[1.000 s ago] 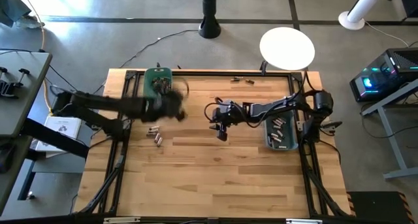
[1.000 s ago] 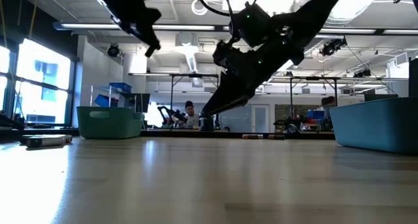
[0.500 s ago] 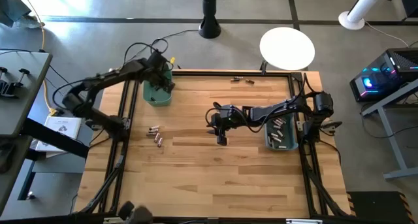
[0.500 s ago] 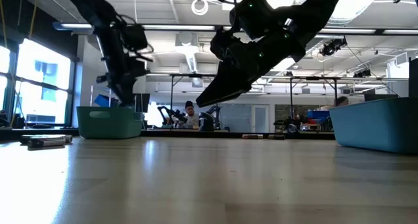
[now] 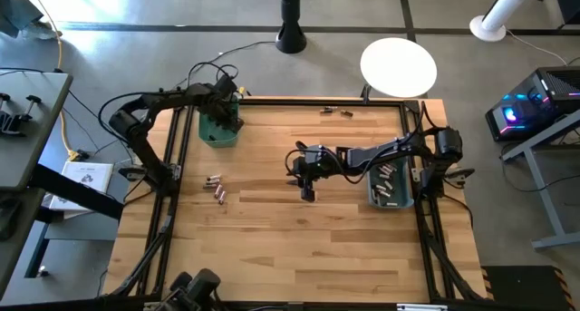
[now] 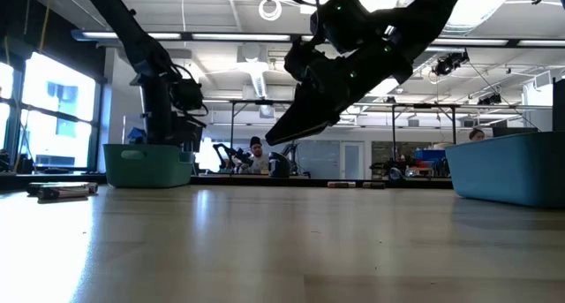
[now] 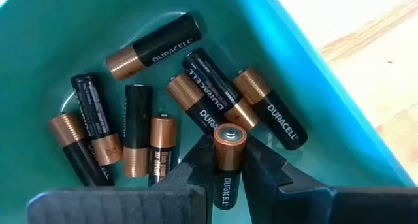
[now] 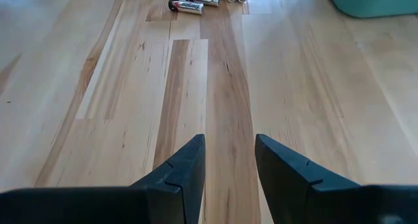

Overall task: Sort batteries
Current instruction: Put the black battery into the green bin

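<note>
Table (image 5: 299,238): my wooden work surface.
Blue-grey bin (image 5: 391,186), 3 o'clock: several sorted cells inside.
Green bin (image 7: 313,74), 10 o'clock: I count 8 copper-and-black batteries (image 7: 196,87) lying in it.
Left gripper (image 7: 225,168), over the green bin: pinching 1 more copper-top cell (image 7: 227,160), not yet released.
Right gripper (image 8: 228,160), table centre: fingers spread, holding nothing.
Loose cells: a cluster (image 5: 216,188) at 9 o'clock, a few (image 5: 333,111) at 12 o'clock. I judge sorting well underway, unfinished.

A green rectangular plastic bin (image 5: 218,128) sits at the wooden table's (image 5: 290,229) far left, a blue-grey rectangular plastic bin (image 5: 391,186) at right; loose cylindrical batteries (image 5: 216,188) lie between, nearer the left.
</note>
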You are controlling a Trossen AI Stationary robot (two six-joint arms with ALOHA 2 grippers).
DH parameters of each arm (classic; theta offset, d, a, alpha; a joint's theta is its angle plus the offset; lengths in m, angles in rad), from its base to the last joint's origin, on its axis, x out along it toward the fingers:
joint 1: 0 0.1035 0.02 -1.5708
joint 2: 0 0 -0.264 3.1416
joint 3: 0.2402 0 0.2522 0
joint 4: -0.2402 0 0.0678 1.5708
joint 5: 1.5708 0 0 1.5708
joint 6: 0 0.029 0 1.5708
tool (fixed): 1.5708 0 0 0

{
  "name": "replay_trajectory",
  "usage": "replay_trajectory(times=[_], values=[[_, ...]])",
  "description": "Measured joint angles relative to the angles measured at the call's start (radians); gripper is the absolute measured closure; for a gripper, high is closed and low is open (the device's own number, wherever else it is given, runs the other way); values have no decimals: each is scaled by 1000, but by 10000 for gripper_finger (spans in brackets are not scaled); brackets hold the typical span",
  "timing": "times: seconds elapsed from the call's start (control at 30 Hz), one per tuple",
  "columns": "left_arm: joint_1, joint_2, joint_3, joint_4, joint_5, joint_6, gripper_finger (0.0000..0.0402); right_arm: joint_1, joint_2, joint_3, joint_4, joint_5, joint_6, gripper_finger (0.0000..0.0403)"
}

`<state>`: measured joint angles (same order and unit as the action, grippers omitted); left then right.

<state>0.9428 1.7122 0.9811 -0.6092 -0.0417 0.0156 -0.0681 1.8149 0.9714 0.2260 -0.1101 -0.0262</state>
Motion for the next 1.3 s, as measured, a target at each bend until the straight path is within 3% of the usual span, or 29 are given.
replay_trajectory(times=[0.17,0.43,0.63,0.8,0.93,1.1,1.2,1.3], values=[[0,4,1,16,-21,-8,333,0,0,0,0,0,0,274],[14,-68,0,9,-29,15,249,2,0,0,0,0,3,274],[20,-245,0,-64,-53,5,231,2,0,0,1,-1,3,274],[-52,-451,0,-111,-59,-50,230,2,0,0,7,-1,3,274],[-229,-600,0,-161,-140,-114,234,2,0,0,28,-1,3,274],[-600,-714,-3,-245,-311,-190,255,2,0,0,37,-2,2,274],[-836,-740,-46,-274,-344,-238,267,5,0,0,37,-2,1,274],[-1035,-743,-94,-319,-351,-407,275,11,0,0,37,-2,-1,274]])
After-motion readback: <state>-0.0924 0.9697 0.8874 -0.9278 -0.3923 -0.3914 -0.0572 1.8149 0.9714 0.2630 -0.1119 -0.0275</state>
